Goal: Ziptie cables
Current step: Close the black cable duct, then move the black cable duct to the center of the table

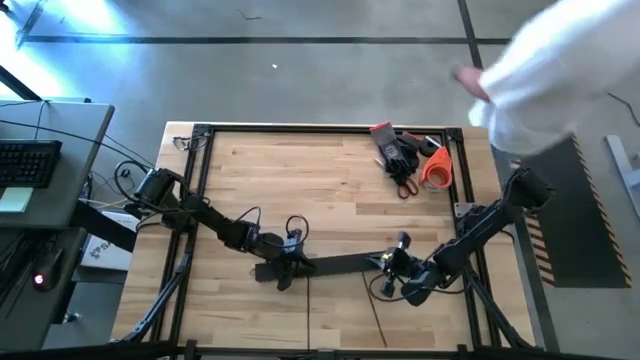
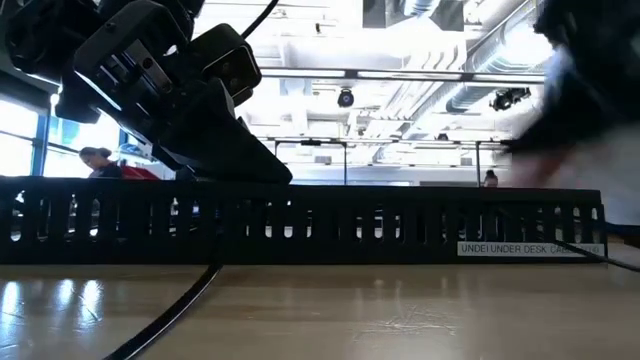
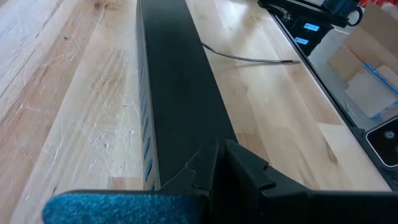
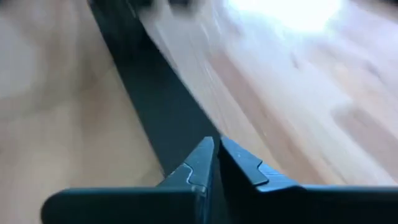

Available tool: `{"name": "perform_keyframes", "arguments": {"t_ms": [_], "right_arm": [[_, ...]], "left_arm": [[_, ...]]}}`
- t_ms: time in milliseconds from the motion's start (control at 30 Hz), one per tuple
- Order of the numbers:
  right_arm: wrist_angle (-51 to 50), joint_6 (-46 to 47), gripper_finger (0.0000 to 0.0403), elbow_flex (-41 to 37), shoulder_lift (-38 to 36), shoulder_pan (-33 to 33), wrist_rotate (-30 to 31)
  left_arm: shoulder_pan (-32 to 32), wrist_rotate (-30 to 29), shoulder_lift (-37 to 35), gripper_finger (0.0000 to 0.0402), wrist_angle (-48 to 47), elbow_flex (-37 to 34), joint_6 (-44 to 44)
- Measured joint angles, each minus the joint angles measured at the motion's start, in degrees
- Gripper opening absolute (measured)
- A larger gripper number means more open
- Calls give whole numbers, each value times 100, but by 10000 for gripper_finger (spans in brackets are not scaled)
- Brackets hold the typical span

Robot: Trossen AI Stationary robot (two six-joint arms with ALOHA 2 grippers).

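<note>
Near the table's [image 1: 330, 170] front edge, our clenched left gripper [image 1: 283, 274] and right gripper [image 1: 392, 262] are at opposite ends of the black rail [image 1: 335, 264]; the cables [image 1: 378, 315] trail frontward, nearer our right.

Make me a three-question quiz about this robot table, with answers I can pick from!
1. Where are the orange and red tools?
A. near the table's far right corner
B. on the long black rail
C. on the floor

2. How many robot arms reach over the wooden table?
A. one
B. two
C. three

3. How are the fingers of the left gripper?
A. wide open
B. shut
C. missing

Answers:
1 A: in the high view the pile lies by the far right corner, apart from the rail.
2 B: one arm comes in from each side, the left gripper at the rail's left end, the right gripper at its right end.
3 B: in its wrist view the two dark fingertips meet right over the rail.
</note>
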Motion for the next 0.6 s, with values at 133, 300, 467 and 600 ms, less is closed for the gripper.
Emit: {"name": "perform_keyframes", "arguments": {"t_ms": [133,300,467,600], "right_arm": [[266,-288,2,170,43,-312,-51],[412,251,1,99,647,-725,-593],[465,691,0,139,1018,-789,-479],[446,750,0,121,1028,-808,-367]], "left_arm": [[55,40,-56,14,-31,-4,-7],[69,56,-176,13,-136,-7,35],[42,42,-1003,2,-1138,-42,178],[-202,-93,-1879,1,-2185,-30,132]]}}
